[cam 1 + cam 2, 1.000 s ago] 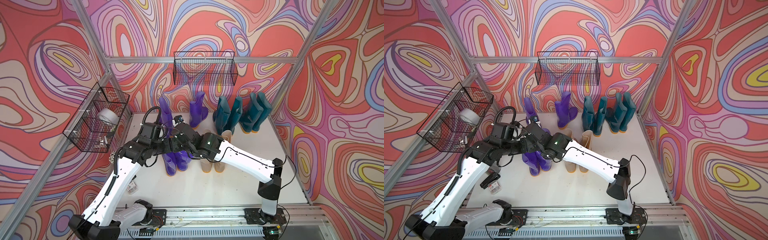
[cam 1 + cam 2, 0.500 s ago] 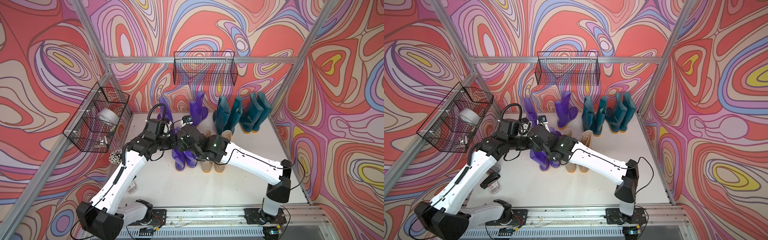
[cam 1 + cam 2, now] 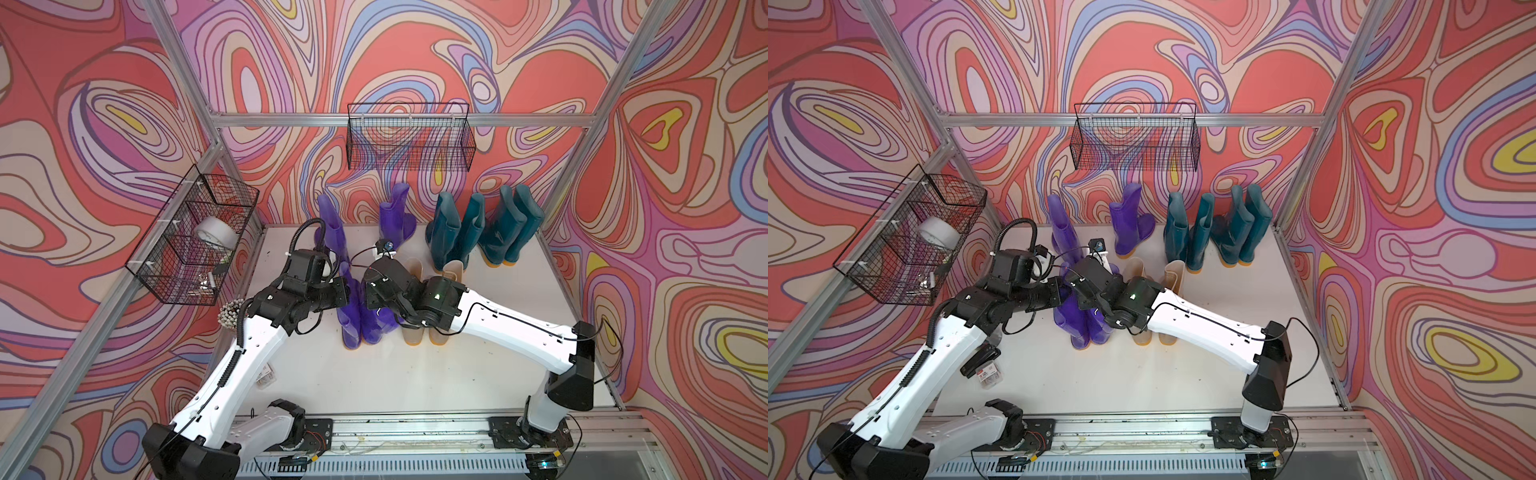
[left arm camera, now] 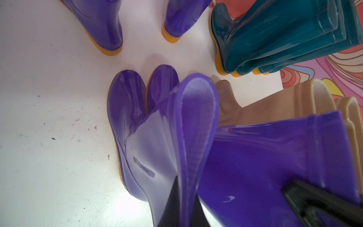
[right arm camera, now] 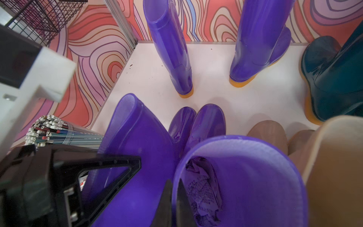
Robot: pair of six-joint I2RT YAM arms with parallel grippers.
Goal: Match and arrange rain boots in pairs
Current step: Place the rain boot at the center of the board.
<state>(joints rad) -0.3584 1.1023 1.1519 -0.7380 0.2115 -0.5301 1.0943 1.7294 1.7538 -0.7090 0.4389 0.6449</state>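
I have both arms on the centre purple boots [image 3: 352, 328], which stand just left of the beige pair [image 3: 424, 328] in mid-frame. My left gripper [image 4: 185, 200] is pinched on one boot's cuff and my right gripper [image 5: 172, 196] on the other's, toes side by side. I judge this pair is being set down, but I cannot tell whether the soles touch the table [image 3: 374, 382]. Next I'd release both, then bring together the loose purple boots [image 3: 394, 220], which stand apart at upper middle, left of the teal boots [image 3: 457, 232].

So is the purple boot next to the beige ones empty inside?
Not empty: the purple boot has crumpled printed paper stuffed down inside, seen through its open top.
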